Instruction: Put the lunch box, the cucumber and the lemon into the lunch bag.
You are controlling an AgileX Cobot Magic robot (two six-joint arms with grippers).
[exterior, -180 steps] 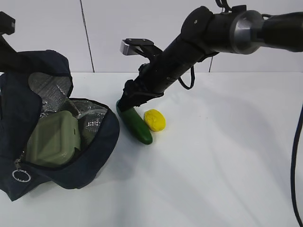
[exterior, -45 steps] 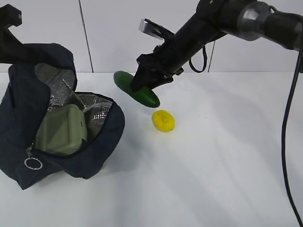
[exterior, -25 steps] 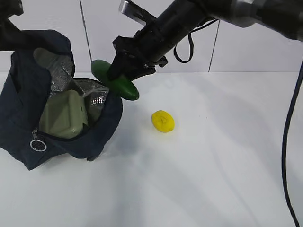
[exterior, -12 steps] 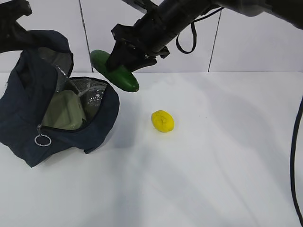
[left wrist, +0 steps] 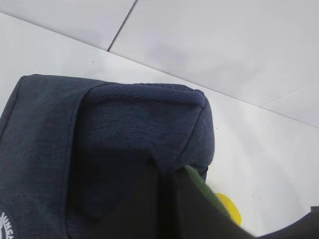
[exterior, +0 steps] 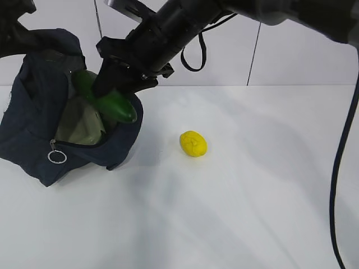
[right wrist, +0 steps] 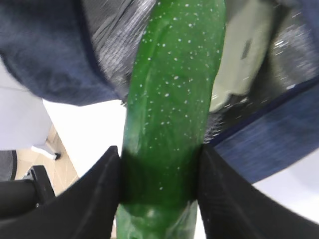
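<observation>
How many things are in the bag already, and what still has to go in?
One thing is in: the lunch box sits inside the lunch bag. The cucumber is on its way: the right gripper holds it over the bag's opening, not let go yet. The left gripper seems to hold the bag's far edge up. The lemon lies on the table, untouched, so it goes last.

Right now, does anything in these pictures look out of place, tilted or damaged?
Nothing looks damaged or spilled. The lunch bag is held up by its edge, its mouth open upward, with the lunch box inside. The right claw holds the cucumber slanted at the opening. The lemon lies alone on the table.
</observation>
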